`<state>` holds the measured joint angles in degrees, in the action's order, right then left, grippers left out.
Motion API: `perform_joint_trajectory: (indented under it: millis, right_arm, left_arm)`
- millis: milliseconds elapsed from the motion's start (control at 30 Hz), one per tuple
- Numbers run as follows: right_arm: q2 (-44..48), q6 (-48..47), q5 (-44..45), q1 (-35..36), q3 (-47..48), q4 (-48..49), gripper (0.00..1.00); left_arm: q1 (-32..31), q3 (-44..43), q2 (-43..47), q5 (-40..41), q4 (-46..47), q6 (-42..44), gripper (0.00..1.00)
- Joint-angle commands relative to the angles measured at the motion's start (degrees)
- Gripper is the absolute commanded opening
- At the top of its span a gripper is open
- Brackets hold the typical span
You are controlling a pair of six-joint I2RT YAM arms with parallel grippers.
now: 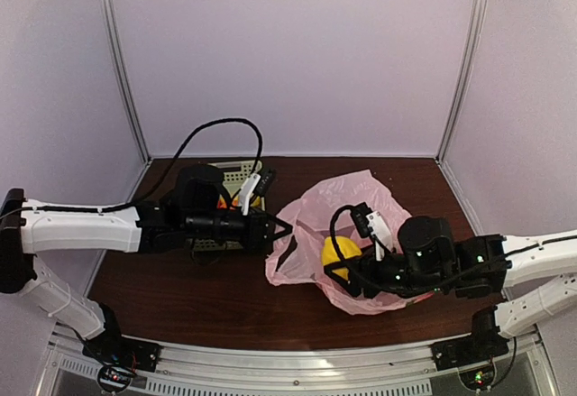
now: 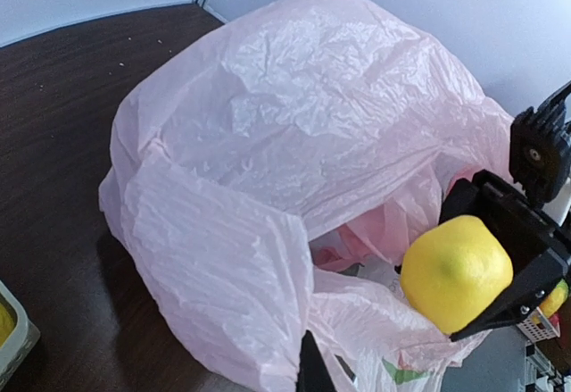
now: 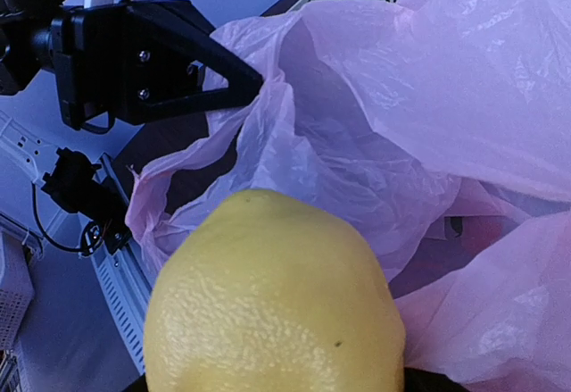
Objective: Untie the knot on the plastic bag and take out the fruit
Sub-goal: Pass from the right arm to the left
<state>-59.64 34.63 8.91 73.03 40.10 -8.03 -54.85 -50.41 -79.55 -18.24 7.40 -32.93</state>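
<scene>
Soft, even light; slightly blurred frames.

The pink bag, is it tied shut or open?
Open. The left gripper pinches the bag rim aside; the right gripper holds a yellow fruit at its mouth.

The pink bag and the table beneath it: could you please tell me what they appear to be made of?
The plastic bag: thin translucent pink plastic film, judging by its fine crinkles and soft sheen. The table: dark brown wood or wood-look laminate, smooth; the pictures do not settle which.
</scene>
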Motion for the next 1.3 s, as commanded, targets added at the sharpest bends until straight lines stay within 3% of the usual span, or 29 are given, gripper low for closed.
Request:
perform_joint_trajectory:
  millis: [0, 233, 433, 967, 1267]
  right_arm:
    - [-1.69, -2.15, -10.77, 0.74, 1.00, 3.36, 0.59]
    - [1.94, -0.80, -11.95, 1.14, 1.26, 10.24, 0.59]
    - [7.95, 0.51, -9.17, 1.06, 1.39, 10.05, 0.59]
    - [20.90, 6.61, 7.93, 0.73, 1.24, -14.08, 0.60]
    - [23.08, 6.96, 7.35, 0.53, -0.42, -13.05, 0.60]
  left_arm:
    - [0.12, -1.48, -2.52, 0.69, 2.93, -0.27, 0.00]
    - [0.90, -0.07, -5.54, 3.07, 3.62, 0.31, 0.00]
    - [4.83, 3.10, -7.23, 4.42, 4.14, -0.46, 0.00]
    - [12.38, 4.33, 2.19, 14.71, -6.39, 5.39, 0.00]
    - [12.40, 3.15, 3.02, 5.44, -4.18, 6.74, 0.00]
